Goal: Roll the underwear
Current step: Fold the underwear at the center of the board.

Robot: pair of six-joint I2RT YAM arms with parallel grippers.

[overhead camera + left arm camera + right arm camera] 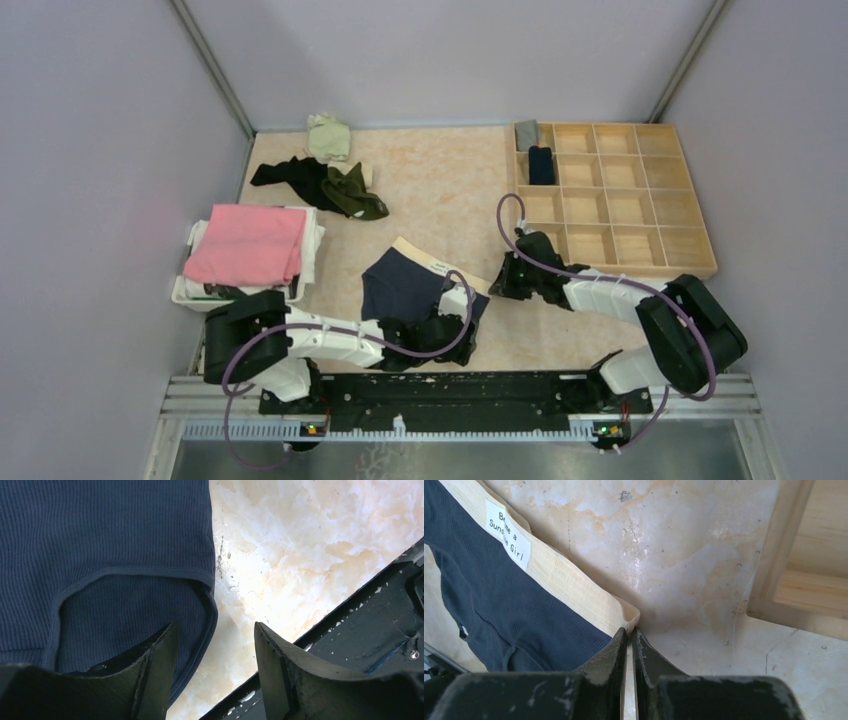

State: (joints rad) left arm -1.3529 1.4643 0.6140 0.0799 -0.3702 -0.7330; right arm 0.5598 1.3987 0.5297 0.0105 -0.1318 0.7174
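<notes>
Beige waistband (569, 582) cloth is what my right gripper (630, 629) has pinched. Its jaws are drawn together to a sliver right on the band's corner, the end nearest the wooden tray (804, 580). A white label (508, 530) with black lettering sits further along that band. The navy underwear (405, 285) it belongs to lies spread flat on the marbled table (684, 555), close to the near edge and between my two arms.

My left gripper (215, 626) is released and holds nothing. One finger (150, 675) hangs over the navy fabric at the leg-opening hem and the other over bare table, with the garment's edge running between them. Just beside them is the black rail (360, 610) along the near edge.

Farther out, in the top view, two compartments at the tray's far-left corner hold a grey roll (527, 133) and a navy roll (540, 165). A loose heap of dark and olive garments (335, 185) lies toward the table's far left, with a pale green piece (328, 135) just behind it. A folded pink cloth (248, 243) rests on a white basket (185, 290) at the left edge.
</notes>
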